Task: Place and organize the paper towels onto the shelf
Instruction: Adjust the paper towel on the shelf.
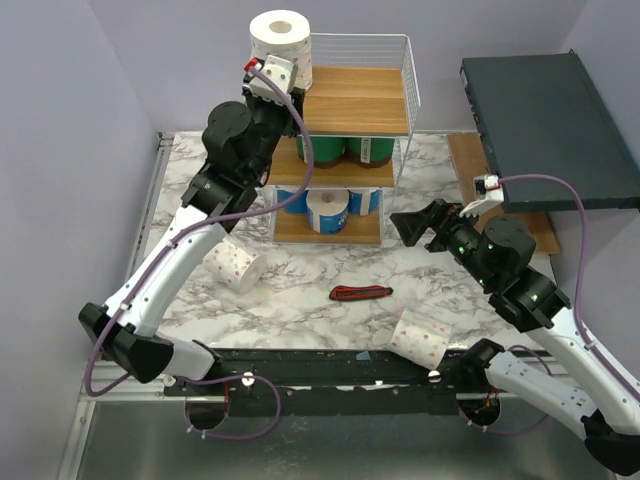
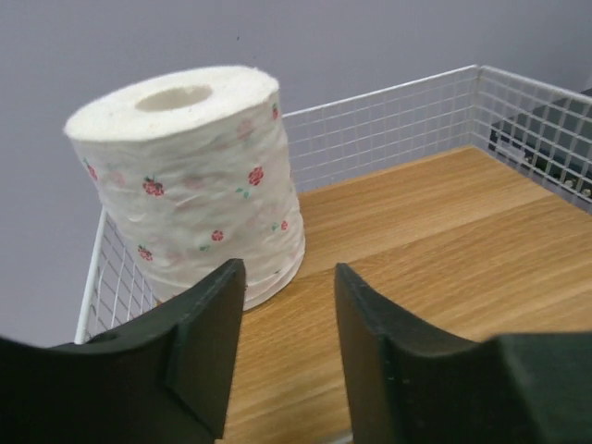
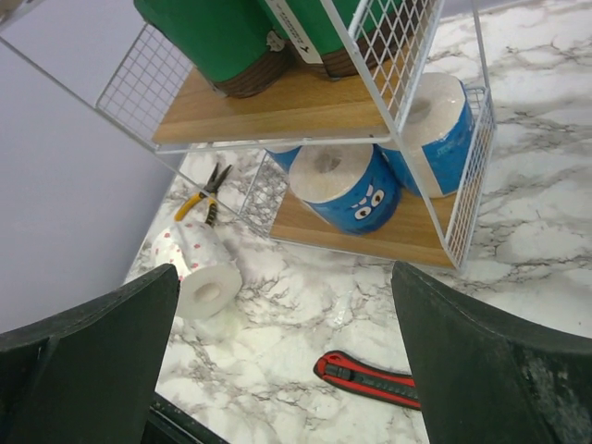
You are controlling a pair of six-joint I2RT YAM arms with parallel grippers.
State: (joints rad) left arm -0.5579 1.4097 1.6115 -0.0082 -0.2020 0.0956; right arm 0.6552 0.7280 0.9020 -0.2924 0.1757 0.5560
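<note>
A white paper towel roll with red-pink dots (image 2: 190,176) stands upright at the back left corner of the shelf's top wooden tier (image 2: 444,231); it also shows in the top view (image 1: 280,38). My left gripper (image 2: 289,277) is open and empty just in front of that roll, over the top tier (image 1: 290,80). Green-wrapped rolls (image 1: 345,150) fill the middle tier and blue-wrapped rolls (image 1: 328,208) the bottom tier. Two more dotted rolls lie on the table, one at the left (image 1: 233,266) and one near the front (image 1: 420,338). My right gripper (image 1: 420,228) is open and empty above the table, right of the shelf.
A red-and-black utility knife (image 1: 362,293) lies on the marble table in front of the shelf. Yellow-handled pliers (image 3: 205,192) lie left of the shelf. A dark flat slab (image 1: 550,120) sits at the back right. White wire walls (image 2: 388,120) ring the top tier.
</note>
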